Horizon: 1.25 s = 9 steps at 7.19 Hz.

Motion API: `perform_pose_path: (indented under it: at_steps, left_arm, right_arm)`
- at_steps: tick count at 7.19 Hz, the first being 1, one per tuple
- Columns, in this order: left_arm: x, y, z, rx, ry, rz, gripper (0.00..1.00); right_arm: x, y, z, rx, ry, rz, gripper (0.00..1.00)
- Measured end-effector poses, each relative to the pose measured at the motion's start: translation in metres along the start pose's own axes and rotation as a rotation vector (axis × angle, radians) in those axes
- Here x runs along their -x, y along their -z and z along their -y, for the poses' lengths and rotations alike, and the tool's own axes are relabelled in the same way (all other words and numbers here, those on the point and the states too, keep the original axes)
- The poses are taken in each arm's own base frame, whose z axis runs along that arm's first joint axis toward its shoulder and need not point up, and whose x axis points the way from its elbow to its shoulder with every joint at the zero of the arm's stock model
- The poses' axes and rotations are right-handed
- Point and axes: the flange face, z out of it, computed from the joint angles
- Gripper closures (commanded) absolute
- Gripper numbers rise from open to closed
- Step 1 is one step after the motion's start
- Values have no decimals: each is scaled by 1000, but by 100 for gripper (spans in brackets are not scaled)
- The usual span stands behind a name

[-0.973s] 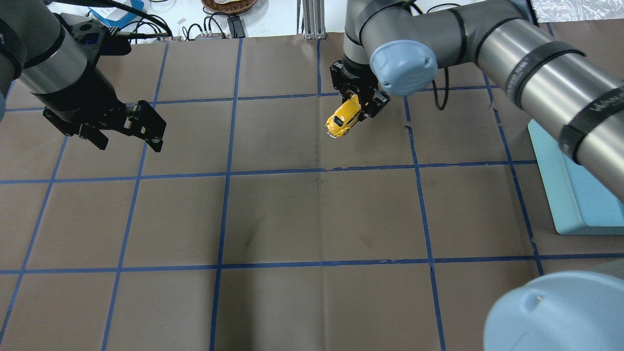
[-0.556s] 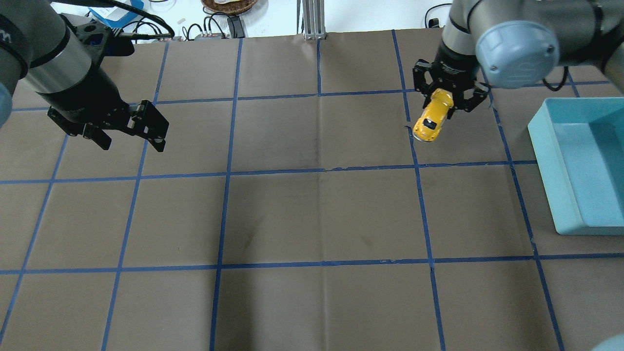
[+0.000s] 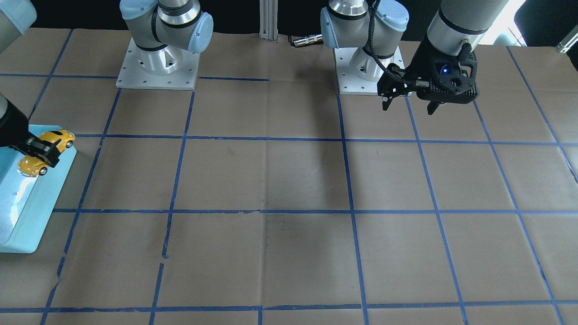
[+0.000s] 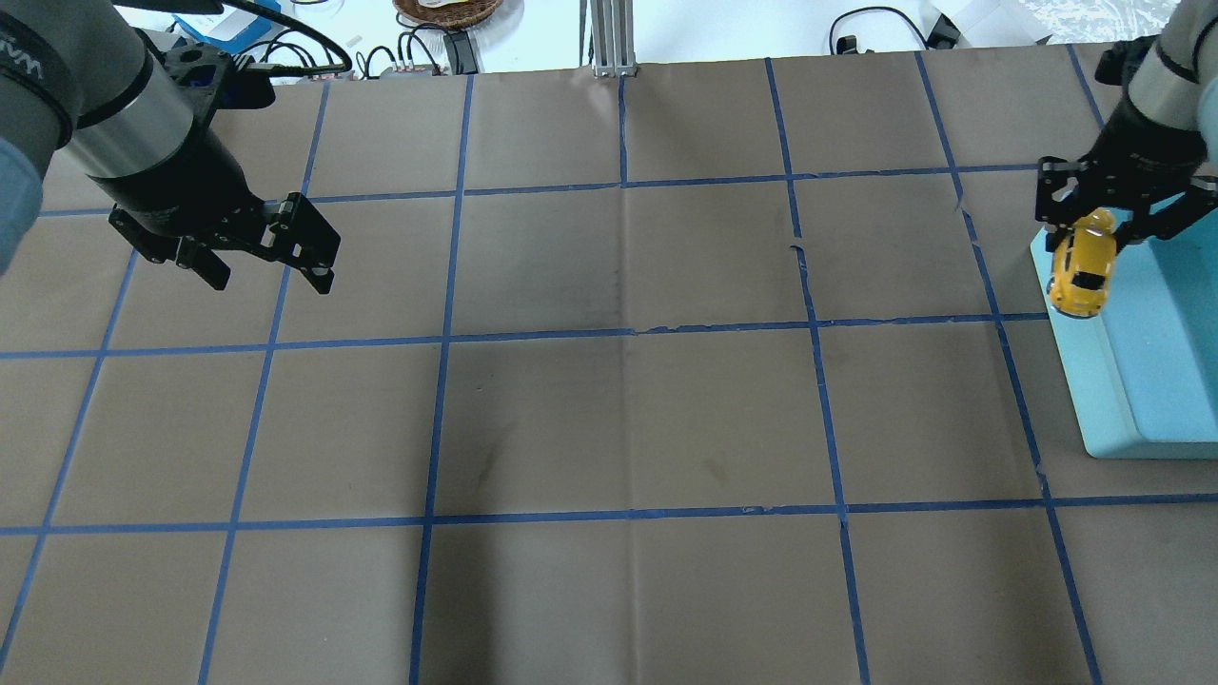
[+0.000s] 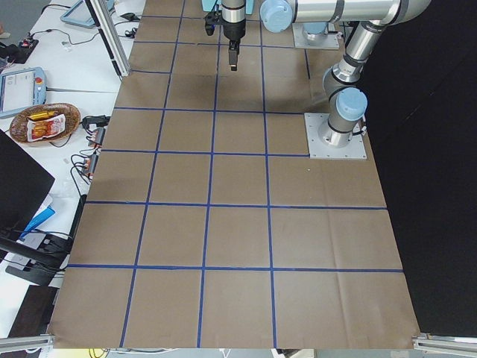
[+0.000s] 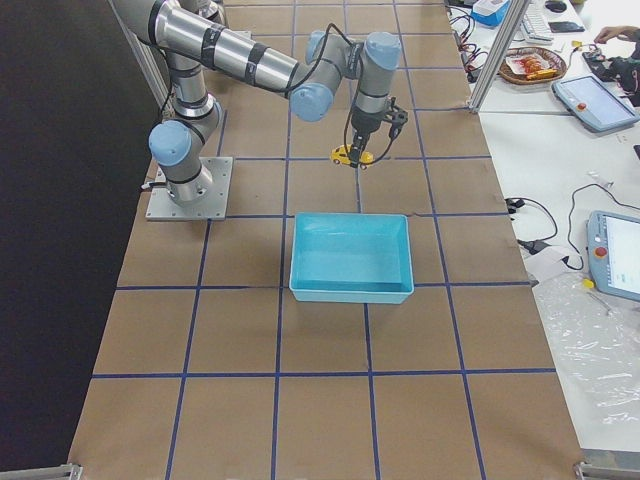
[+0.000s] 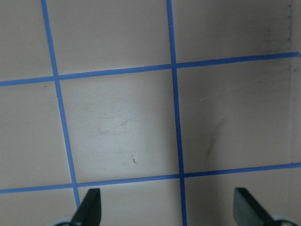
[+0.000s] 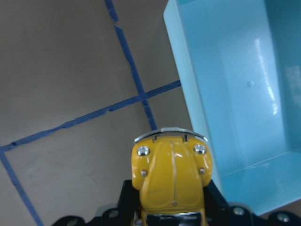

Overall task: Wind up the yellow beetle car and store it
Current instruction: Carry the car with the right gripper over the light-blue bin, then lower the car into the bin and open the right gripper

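The yellow beetle car (image 4: 1080,274) hangs in the air, gripped around its middle by my right gripper (image 4: 1092,233), which is shut on it. The car's nose points down and outward. In the right wrist view the car (image 8: 171,174) sits over the wall of the light blue bin (image 8: 188,61), near one corner. The front-facing view shows the car (image 3: 61,135) above the bin's (image 3: 27,216) edge toward the table's middle. The car (image 6: 350,155) also shows in the exterior right view. My left gripper (image 4: 271,271) hovers open and empty over the far left of the table, its fingertips (image 7: 89,209) wide apart.
The bin (image 4: 1123,409) stands at the table's right edge; what shows of its inside holds nothing. Brown paper with a blue tape grid covers the table. Cables and a basket of snacks (image 5: 46,123) lie beyond the far edge. Both arm bases (image 3: 158,67) stand on my side.
My right gripper has carried the car from the far middle of the table rightward to the bin's edge. The left gripper has shifted only slightly.
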Motion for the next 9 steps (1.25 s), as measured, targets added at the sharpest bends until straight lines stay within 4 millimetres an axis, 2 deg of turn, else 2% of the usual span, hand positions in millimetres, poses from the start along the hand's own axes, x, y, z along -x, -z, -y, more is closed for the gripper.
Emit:
perform_pose_path:
  at_steps: [2, 4, 5, 6, 7, 9]
  left_arm:
    - [-2, -1, 1, 3, -7, -2, 0]
    - [-2, -2, 1, 5, -7, -2, 0]
    - [-2, -2, 0, 7, -5, 1, 0]
    - [-2, -1, -1, 7, -1, 4, 0]
    - [-1, -1, 0, 6, 1, 7, 0]
    - [-3, 0, -1, 2, 1, 10, 0]
  right_arm:
    - [-69, -14, 7, 29, 65, -28, 93]
    - [-117, -37, 14, 54, 73, -36, 93]
    - [-138, -53, 24, 41, 73, -37, 93]
    - [-151, -75, 37, 32, 92, -36, 94]
    - [-157, -98, 49, 34, 107, -32, 95]
    - [-156, -136, 57, 44, 118, -22, 95]
